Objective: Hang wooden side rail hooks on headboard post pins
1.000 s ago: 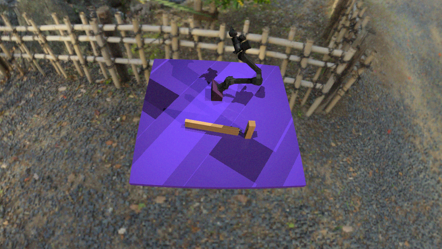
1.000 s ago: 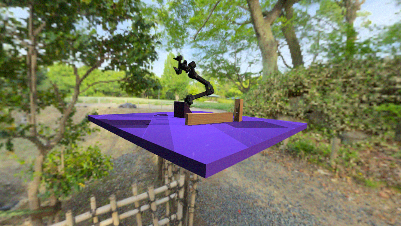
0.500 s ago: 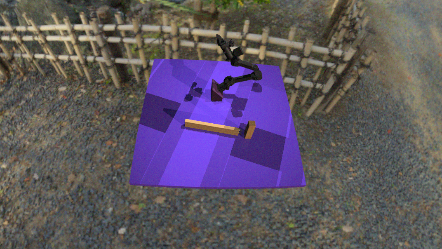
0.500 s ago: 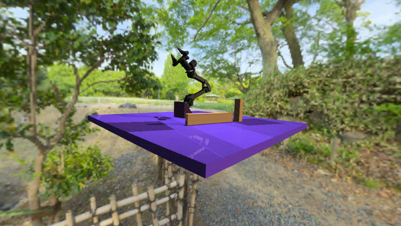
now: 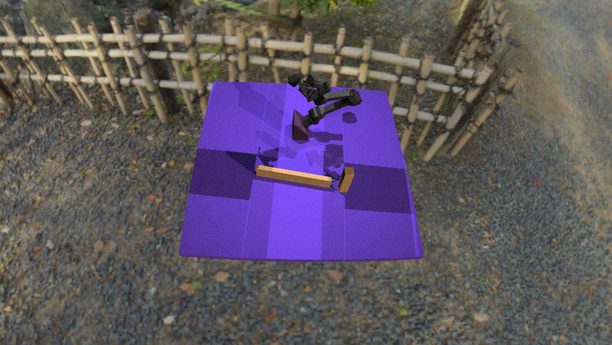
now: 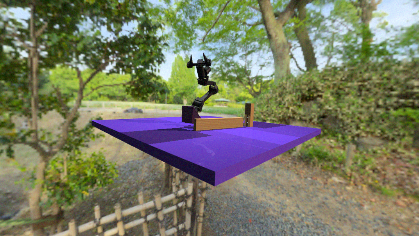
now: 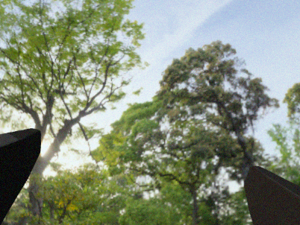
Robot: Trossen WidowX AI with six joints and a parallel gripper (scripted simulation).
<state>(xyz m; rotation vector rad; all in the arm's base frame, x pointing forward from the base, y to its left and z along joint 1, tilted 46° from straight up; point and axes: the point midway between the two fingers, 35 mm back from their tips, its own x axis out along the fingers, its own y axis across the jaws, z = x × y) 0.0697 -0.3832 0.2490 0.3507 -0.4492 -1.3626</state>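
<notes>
The wooden side rail (image 5: 293, 176) (image 6: 218, 124) stands on its long edge on the table. The steel hooks (image 5: 332, 181) stick out from its right end toward the headboard post (image 5: 347, 180) (image 6: 249, 114), which stands upright. A small gap shows between rail and post in the top view, and the hooks look outside the slot. The pins are too small to make out. My gripper (image 6: 197, 55) (image 7: 146, 161) is open and empty, high above the table and well away from the rail, fingers pointing up. The wrist view shows only its two fingers, trees and sky.
The purple table (image 5: 295, 227) (image 6: 187, 149) carries strong shadow patches around the rail and post. The arm's dark wedge-shaped base (image 5: 300, 130) (image 6: 187, 114) stands behind the rail in the top view. A bamboo fence (image 5: 214, 55) runs in the background.
</notes>
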